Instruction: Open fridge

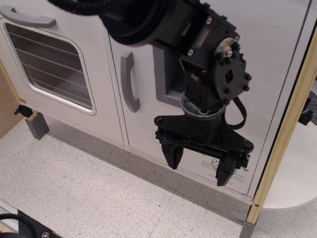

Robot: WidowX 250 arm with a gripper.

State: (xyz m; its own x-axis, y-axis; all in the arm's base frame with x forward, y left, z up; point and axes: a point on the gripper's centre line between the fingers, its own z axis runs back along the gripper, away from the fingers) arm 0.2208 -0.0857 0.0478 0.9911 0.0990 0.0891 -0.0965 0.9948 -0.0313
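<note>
Black arm reaches down; gripper (199, 171) points downward, its fingers seemingly spread apart

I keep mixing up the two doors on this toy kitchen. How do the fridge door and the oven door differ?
The fridge door has a vertical grey handle; the oven door's grey handle lies along its top. The oven door has a dark striped window; the fridge door has a grey recess instead. Both are white and shut.

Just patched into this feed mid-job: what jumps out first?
The black tool fills the centre, fingers spread and empty, hanging in front of the lower part of the white fridge door. To its left runs the door's grey vertical handle, ungrasped. Far left sits the oven door with its dark striped window.
</note>
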